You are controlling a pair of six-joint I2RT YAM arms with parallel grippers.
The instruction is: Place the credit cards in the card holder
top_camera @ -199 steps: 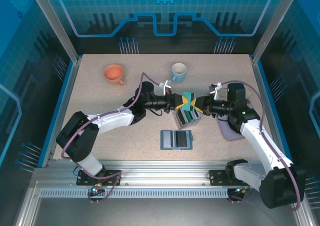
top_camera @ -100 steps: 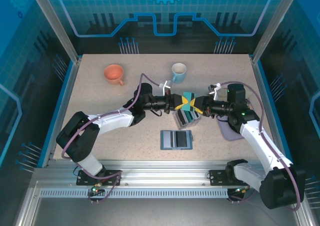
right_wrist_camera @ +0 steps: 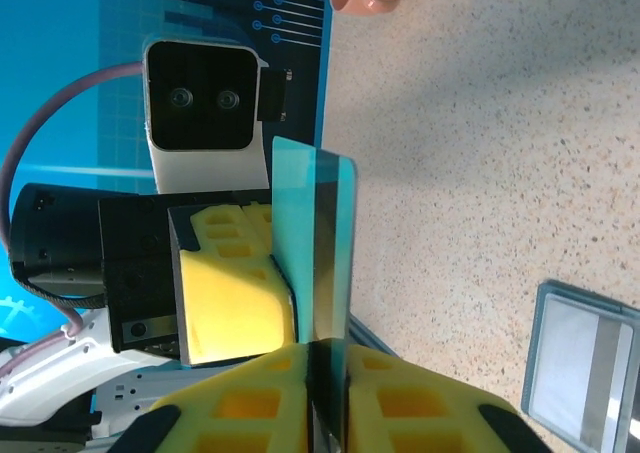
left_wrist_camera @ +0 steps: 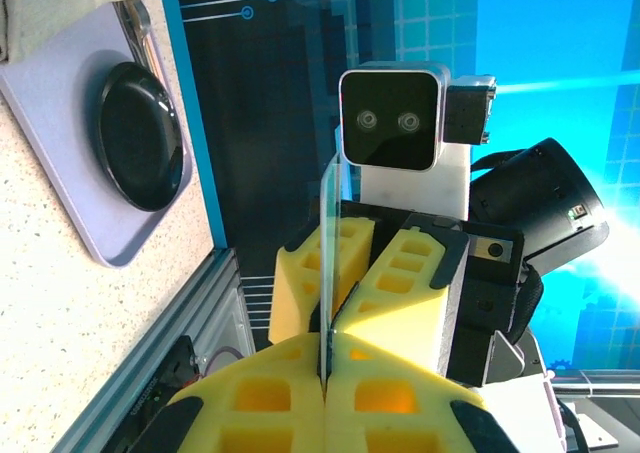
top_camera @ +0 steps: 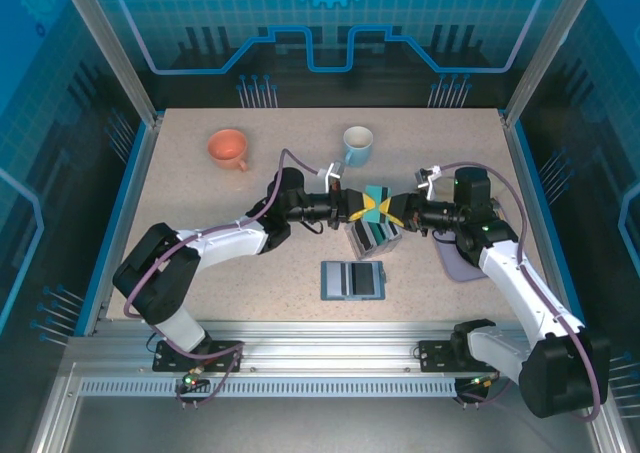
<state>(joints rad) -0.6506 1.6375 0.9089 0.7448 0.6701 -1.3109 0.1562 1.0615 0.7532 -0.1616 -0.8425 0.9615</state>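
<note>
At the fingertips' meeting point, left gripper (left_wrist_camera: 325, 358) and right gripper (right_wrist_camera: 327, 358) both pinch one teal card (right_wrist_camera: 314, 233), jaws pressed nearly together on opposite edges.

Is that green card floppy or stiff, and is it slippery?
Probably stiff: the credit card stands straight, pinched between the left end effector and right end effector. Likely light, it looks thin edge-on. Its glossy face might slip.
</note>
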